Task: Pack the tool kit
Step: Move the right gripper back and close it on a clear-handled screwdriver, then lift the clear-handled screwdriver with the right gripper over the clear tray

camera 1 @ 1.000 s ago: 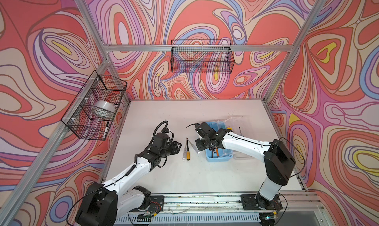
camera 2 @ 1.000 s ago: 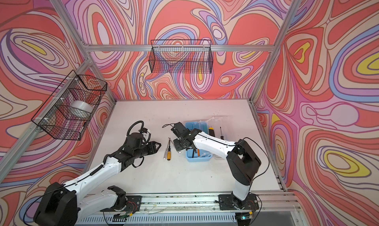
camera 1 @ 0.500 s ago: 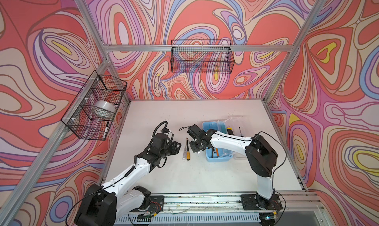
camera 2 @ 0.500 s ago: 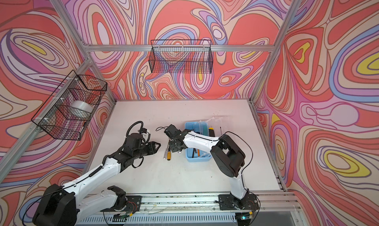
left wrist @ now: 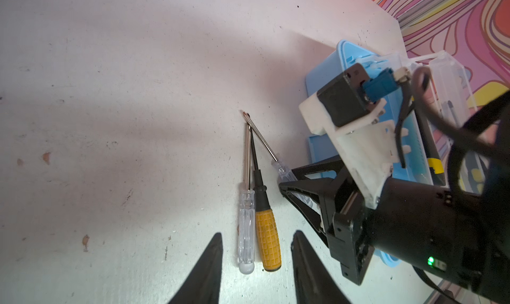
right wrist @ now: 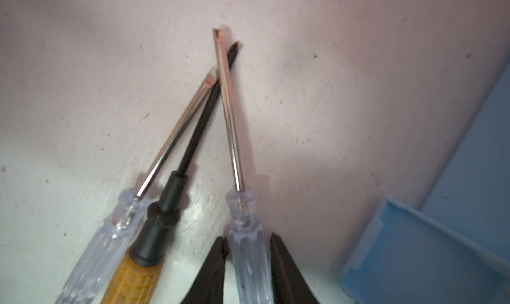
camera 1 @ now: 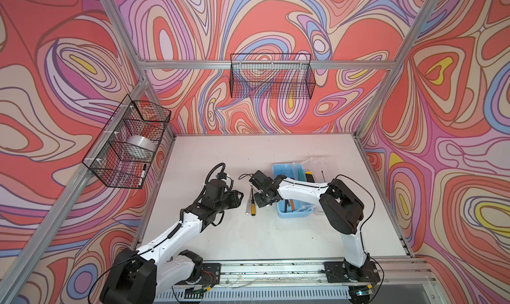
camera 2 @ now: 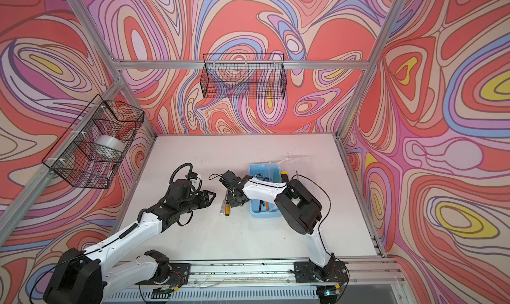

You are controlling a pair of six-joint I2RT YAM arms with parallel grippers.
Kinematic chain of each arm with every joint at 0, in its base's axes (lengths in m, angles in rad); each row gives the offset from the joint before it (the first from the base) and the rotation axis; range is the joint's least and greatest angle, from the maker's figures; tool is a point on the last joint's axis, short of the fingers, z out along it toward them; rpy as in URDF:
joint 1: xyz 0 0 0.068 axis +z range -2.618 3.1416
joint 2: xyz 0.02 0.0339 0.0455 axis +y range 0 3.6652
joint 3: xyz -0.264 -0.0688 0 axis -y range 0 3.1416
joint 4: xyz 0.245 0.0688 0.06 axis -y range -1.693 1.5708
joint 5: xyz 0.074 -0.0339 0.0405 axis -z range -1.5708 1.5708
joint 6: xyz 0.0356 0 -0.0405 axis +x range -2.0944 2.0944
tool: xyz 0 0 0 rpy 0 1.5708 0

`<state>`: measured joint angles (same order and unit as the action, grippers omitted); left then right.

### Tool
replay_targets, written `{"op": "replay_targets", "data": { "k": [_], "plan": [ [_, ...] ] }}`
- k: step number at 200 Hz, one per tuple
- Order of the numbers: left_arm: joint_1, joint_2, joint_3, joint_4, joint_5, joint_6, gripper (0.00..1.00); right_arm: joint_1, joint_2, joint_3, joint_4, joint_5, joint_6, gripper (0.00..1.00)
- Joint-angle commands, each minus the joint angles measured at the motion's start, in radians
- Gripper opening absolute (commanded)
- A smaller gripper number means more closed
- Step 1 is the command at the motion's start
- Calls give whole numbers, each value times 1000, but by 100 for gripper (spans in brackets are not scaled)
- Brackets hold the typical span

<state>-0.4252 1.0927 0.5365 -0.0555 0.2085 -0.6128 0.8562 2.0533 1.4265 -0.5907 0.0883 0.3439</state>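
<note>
Picking up screwdrivers: the right gripper [right wrist: 249,242] pinches the clear-handled screwdriver [right wrist: 242,214] by its handle. A yellow-handled screwdriver [right wrist: 132,277] lies just beside it, and the light-blue box [right wrist: 430,250] sits near on the gripper's other side. The next move likely calls for lifting clear and releasing over the box. The left gripper [left wrist: 257,233] hovers half-open and empty.

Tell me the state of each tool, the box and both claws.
blue box: open, tools inside
clear lid: folded open
held clear screwdriver: pinched by handle
yellow screwdriver: lying loose
spare clear screwdriver: lying loose
left claw: open, empty
right claw: shut on screwdriver
</note>
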Motion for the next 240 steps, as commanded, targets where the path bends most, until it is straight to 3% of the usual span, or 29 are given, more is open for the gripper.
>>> {"op": "replay_targets", "data": {
  "k": [1, 62, 81, 92, 132, 189, 240],
  "plan": [
    [3, -13, -12, -11, -15, 12, 42, 0, 28, 20, -9, 5, 15, 26],
    [3, -10, -12, -10, -14, 13, 42, 2, 24, -11, 14, 1, 36, 17],
    [3, -8, -12, -8, -13, 11, 42, 2, 14, -20, 20, -3, 41, 10],
    [3, -7, -12, -7, -13, 11, 42, 4, 7, -26, 24, -4, 44, 0],
    [3, -9, -11, -6, -13, 9, 42, 7, -49, -50, 56, -26, 54, 0],
    [3, -15, -12, -13, -11, 11, 41, 6, -234, -141, 155, -175, 95, 0],
    [2, -41, -12, -26, -22, 14, 42, -39, -508, -179, 6, -38, 28, 0]
  ]
}}
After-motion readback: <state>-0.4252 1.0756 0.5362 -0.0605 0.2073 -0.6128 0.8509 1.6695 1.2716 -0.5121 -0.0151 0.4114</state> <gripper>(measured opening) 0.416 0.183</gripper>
